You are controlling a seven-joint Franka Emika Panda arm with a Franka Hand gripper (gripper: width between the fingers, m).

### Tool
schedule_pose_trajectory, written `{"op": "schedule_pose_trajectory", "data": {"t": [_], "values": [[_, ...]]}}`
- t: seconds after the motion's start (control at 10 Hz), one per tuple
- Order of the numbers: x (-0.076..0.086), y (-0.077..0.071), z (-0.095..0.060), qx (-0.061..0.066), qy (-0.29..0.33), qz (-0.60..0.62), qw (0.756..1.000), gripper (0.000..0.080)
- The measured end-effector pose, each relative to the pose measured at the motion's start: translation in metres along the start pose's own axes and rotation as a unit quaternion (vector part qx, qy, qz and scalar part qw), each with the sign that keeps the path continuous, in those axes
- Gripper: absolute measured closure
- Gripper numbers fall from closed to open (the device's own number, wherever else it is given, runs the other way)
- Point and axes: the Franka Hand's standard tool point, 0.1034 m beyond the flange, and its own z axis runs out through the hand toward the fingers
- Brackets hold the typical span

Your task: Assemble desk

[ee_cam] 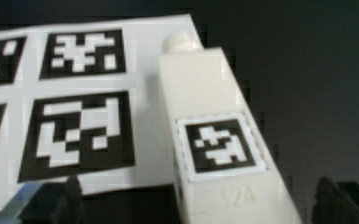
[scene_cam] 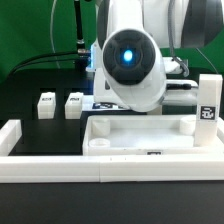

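The gripper (ee_cam: 197,197) is hanging with its jaws spread wide, and its two dark fingers (ee_cam: 48,197) are standing on either side of a white leg (ee_cam: 208,115) without touching it. This leg is lying flat on its long side with a small black-and-white tag facing up, right at the edge of the marker board (ee_cam: 69,90); whether it is resting partly on the board or just beside it cannot be told. In the exterior view the arm (scene_cam: 130,60) is leaning low over the black table (scene_cam: 40,130) and is hiding the gripper and that leg. The tabletop (scene_cam: 150,135) is lying flat in the foreground, rim upward, just behind the long low border wall (scene_cam: 60,165). A second leg (scene_cam: 45,104) and a third leg (scene_cam: 74,103) are sitting side by side towards the exterior view's left, apart from the tabletop. A fourth leg (scene_cam: 207,105) is standing upright at the exterior view's right, by the tabletop's end.
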Motion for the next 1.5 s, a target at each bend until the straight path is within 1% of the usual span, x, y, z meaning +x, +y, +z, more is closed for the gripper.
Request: {"op": "schedule_pose_trajectory", "data": {"t": [0.2, 0.3, 0.4, 0.6, 1.0, 1.2, 1.3, 1.4, 1.5], "values": [[0.002, -0.002, 0.0, -0.002, 0.005, -0.001, 1.0, 0.0151], [0.002, -0.003, 0.001, -0.002, 0.005, -0.002, 1.0, 0.0178], [0.002, -0.003, 0.001, -0.002, 0.005, -0.002, 1.0, 0.0178], [0.003, -0.003, 0.002, -0.002, 0.004, -0.002, 1.0, 0.0515], [0.003, -0.002, 0.001, -0.001, 0.005, -0.004, 1.0, 0.0514], [-0.002, 0.003, -0.009, 0.003, 0.009, -0.009, 1.0, 0.0514], [-0.012, 0.004, -0.02, 0.006, 0.003, -0.015, 1.0, 0.0514], [-0.027, 0.004, -0.038, 0.008, -0.004, -0.019, 1.0, 0.0512], [-0.036, 0.0, -0.055, 0.009, -0.004, -0.024, 1.0, 0.0512]]}}
